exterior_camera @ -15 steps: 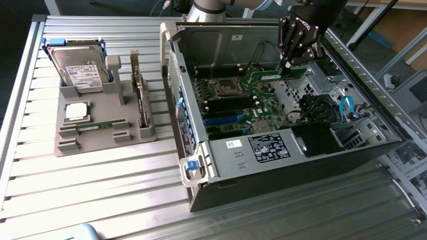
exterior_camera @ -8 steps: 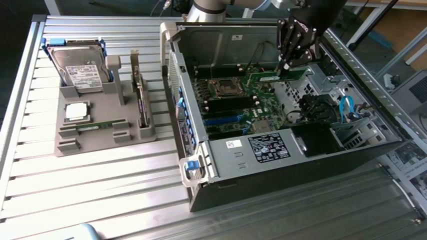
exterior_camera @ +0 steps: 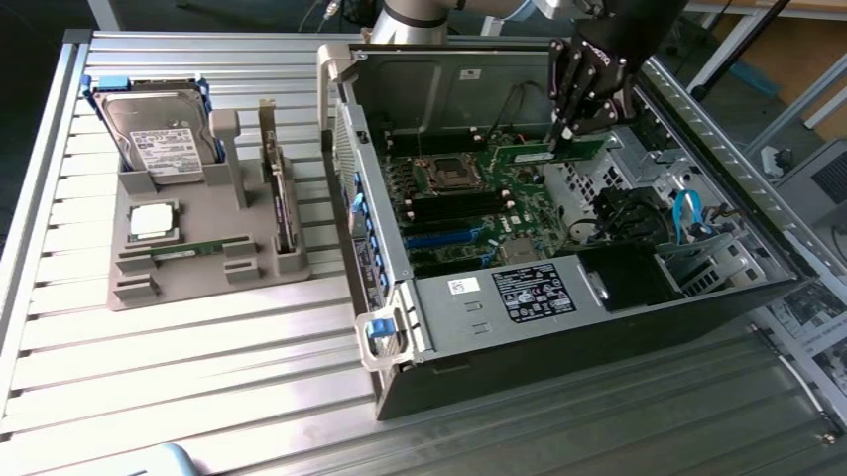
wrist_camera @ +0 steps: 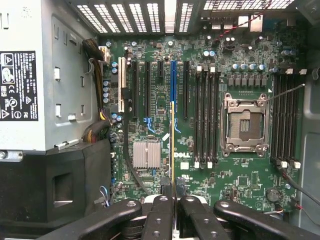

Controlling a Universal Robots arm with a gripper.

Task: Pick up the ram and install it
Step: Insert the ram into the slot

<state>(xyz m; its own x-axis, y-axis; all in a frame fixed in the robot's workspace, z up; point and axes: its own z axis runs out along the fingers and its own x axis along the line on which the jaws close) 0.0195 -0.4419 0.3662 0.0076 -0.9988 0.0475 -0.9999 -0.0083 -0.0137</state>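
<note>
Table: slatted metal table point(exterior_camera: 198, 377) carrying everything.
Holder: grey moulded holder point(exterior_camera: 133, 288) at the exterior view's left, flat on the table.
Hard drive: silver with a white label point(exterior_camera: 159, 139), propped at the holder's far end inside a blue frame.
Processor chip: 1 square silver chip point(exterior_camera: 153, 220), lying flat in the holder on the near side of the drive.
Green strip: 1 short green board point(exterior_camera: 198, 248), lying in a holder slot just beside the chip.
Card: 1 long card point(exterior_camera: 278, 198) standing on edge along the holder's right side.
Case: open computer case point(exterior_camera: 530, 337), on its side, just right of the holder.
Motherboard: green motherboard point(exterior_camera: 463, 213) point(wrist_camera: 160, 100) on the case floor, with a metal-framed socket point(exterior_camera: 443, 176) point(wrist_camera: 243, 125) and black memory slots point(wrist_camera: 205, 115) beside it.
Ram: green ram point(exterior_camera: 537, 154) point(wrist_camera: 173, 140), inside the case, above the motherboard, beyond the socket; seen edge-on from the wrist view, running parallel to the slots.
Gripper: black gripper point(exterior_camera: 566, 134) point(wrist_camera: 173, 192) reaching down into the case.
Fingers: closed, clamping the ram's upper edge.
Cable: blue cable point(exterior_camera: 685, 213) at the case's right end.
</note>
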